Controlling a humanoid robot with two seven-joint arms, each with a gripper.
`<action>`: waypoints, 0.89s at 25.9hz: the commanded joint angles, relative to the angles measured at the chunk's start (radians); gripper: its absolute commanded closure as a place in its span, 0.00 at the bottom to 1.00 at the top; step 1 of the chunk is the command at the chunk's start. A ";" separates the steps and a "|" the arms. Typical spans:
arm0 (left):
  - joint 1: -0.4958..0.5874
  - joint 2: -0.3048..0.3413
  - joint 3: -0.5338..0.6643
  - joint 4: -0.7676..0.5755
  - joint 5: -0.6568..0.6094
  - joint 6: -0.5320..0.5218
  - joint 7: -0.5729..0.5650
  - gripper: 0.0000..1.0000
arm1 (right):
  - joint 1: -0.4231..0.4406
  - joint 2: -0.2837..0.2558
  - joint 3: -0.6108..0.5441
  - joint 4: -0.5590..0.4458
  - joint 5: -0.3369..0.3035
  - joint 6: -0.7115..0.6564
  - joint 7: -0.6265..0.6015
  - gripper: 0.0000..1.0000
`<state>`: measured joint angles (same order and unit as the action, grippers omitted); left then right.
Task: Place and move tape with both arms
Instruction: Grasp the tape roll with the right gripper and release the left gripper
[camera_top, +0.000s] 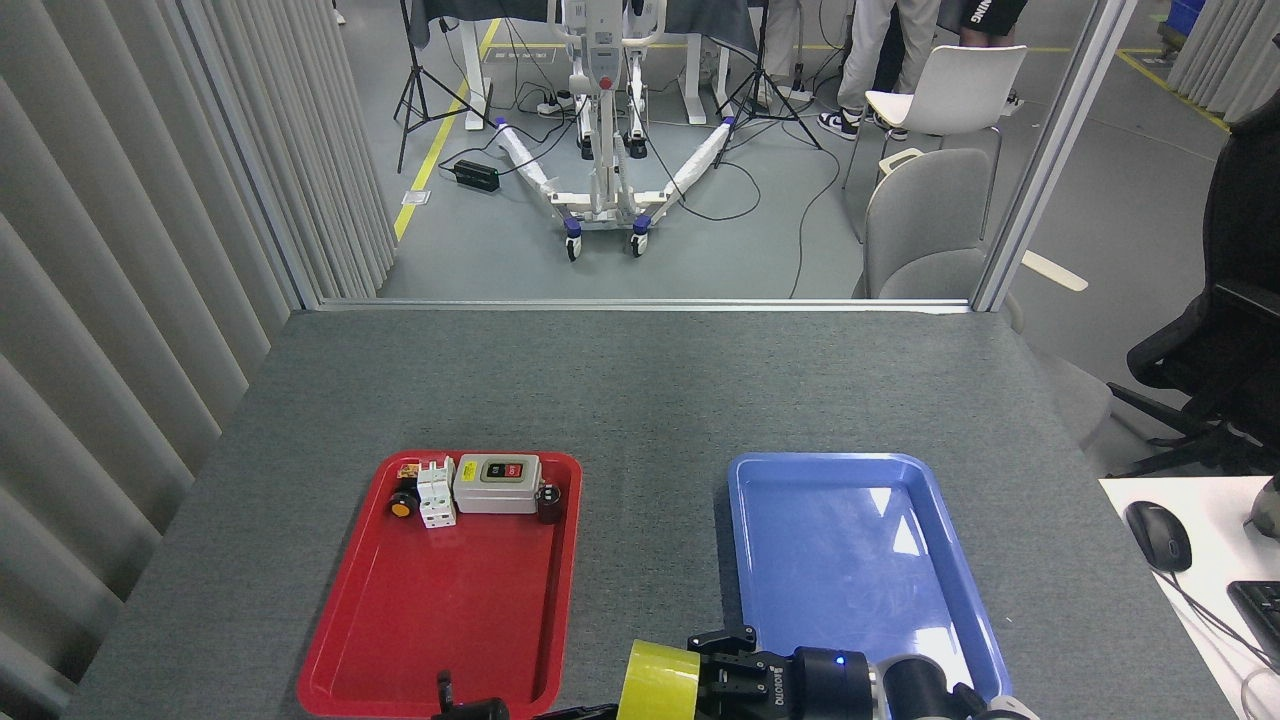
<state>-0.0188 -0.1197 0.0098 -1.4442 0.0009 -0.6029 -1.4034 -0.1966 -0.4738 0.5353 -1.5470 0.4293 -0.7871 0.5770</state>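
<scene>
The tape (656, 680), a yellow roll seen edge-on, hangs at the bottom edge of the head view, between the red tray (340, 660) and the blue tray (960, 610). My right gripper (712, 672) comes in from the lower right, blue light on, and is shut on the roll's right side. Part of my left gripper (466, 706) shows at the bottom edge, left of the tape and over the red tray's near rim. Its fingers are partly in view, reaching the tape's left side.
Along the red tray's far end lie a grey switch box (497, 484), a white breaker (436, 494), and small black and orange parts. The blue tray holds nothing. A mouse (1158, 535) and keyboard sit on a white desk at right.
</scene>
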 joint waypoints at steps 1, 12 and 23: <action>-0.001 0.000 0.001 0.001 0.001 0.002 0.003 1.00 | 0.002 0.000 0.000 0.001 0.000 0.002 0.015 0.75; -0.006 -0.002 0.002 0.005 -0.006 0.003 0.011 1.00 | 0.005 0.000 0.000 0.002 0.006 0.002 0.014 0.83; -0.020 -0.002 0.029 0.034 -0.056 -0.015 0.018 0.63 | -0.003 -0.009 -0.003 0.015 0.005 0.002 0.012 0.91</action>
<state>-0.0350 -0.1218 0.0267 -1.4135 -0.0460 -0.6189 -1.4133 -0.1942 -0.4789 0.5344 -1.5361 0.4359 -0.7816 0.5868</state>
